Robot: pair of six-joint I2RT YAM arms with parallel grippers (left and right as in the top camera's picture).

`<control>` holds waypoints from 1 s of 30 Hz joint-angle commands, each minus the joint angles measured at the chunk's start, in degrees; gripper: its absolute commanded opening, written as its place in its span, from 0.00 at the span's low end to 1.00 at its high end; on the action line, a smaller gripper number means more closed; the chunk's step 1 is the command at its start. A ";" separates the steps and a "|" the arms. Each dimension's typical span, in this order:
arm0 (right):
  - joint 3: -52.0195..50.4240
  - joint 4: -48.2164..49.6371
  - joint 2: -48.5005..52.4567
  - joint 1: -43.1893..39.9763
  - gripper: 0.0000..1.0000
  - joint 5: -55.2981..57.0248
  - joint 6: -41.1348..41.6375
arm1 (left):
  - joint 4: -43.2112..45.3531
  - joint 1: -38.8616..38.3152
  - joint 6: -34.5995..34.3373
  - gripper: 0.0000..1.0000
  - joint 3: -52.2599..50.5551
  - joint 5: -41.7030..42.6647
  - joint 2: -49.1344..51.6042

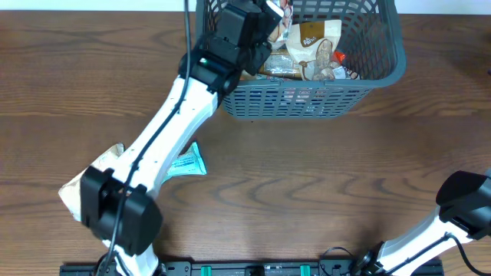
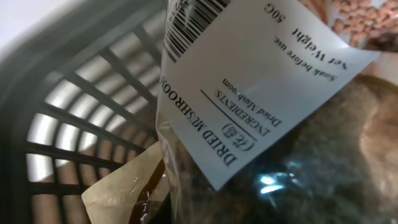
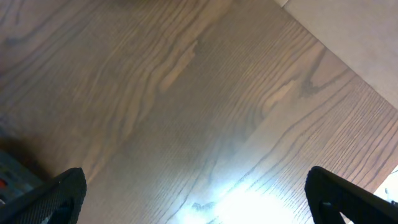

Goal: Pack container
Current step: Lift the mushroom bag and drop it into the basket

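Basket (image 1: 383,69) running off frame at 12 o'clock; left arm (image 1: 176,115) hiding its 8 o'clock corner; packet (image 2: 261,93) overrunning wrist view.

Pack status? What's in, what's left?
Done: a brown pouch and other packets lie in the container. In hand: the left gripper, shut on a dried mushroom packet, is over the container. Left: a teal packet and a beige packet on the table. The right gripper is open over the table.

Overhead looks straight down on the table (image 1: 307,192). Left wrist sits close inside the container (image 2: 74,93), which overhead also shows. Right wrist faces bare table nearby.
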 commanded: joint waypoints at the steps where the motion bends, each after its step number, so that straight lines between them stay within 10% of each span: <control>1: -0.33 -0.39 -0.26 -0.20 0.99 -0.28 -0.68 | -0.11 0.26 -0.33 0.06 0.15 -0.87 1.31; 6: -0.33 -0.42 -0.26 -0.20 0.99 -0.26 -0.68 | -0.15 0.26 -0.33 0.07 0.15 -0.87 2.16; 8: -0.33 -0.44 -0.26 -0.20 0.99 -0.26 -0.68 | -0.17 0.26 -0.33 0.32 0.15 -0.87 2.25; 13: -0.33 -0.66 -0.26 -0.20 0.99 -0.28 -0.68 | -0.13 0.26 -0.31 0.55 0.15 -0.87 2.25; 30: -0.33 -0.85 -0.26 -0.20 0.99 -0.26 -0.70 | 2.47 0.26 1.51 0.66 5.49 -6.12 -3.17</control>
